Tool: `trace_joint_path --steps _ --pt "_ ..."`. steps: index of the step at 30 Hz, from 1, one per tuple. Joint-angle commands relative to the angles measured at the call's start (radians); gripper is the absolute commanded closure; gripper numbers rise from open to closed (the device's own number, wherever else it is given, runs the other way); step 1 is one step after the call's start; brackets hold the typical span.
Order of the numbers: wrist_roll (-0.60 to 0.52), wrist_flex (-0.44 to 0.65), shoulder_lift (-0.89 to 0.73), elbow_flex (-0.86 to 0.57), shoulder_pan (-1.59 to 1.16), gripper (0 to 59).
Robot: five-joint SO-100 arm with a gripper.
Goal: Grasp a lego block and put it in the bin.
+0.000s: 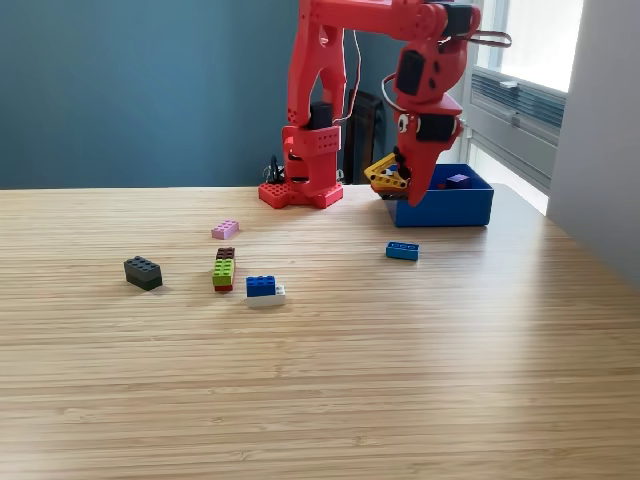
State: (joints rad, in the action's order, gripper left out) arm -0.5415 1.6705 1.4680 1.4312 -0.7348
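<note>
A pale wooden table (330, 380) stands before a teal wall, with a window at the exterior view's right. The red arm's gripper (400, 180) hangs at the near-left rim of the blue bin (445, 208), by the table's far right edge, apparently clamped on a yellow block (385, 175). A purple piece (458, 180) already lies inside. I judge this delivery nearly finished: release remains. Several blocks wait mid-table: blue (402, 250), pink (225, 229), black (143, 272), green stack (224, 269), blue-white (264, 289).
</note>
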Motion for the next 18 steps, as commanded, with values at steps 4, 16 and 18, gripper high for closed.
trace_joint_path --steps 4,16,18 --pt "0.054 0.051 0.037 -0.156 -0.288 58.5" --pt "0.11 0.072 0.021 -0.167 -0.566 58.5" --pt "0.123 0.071 0.02 -0.167 -0.592 58.5"
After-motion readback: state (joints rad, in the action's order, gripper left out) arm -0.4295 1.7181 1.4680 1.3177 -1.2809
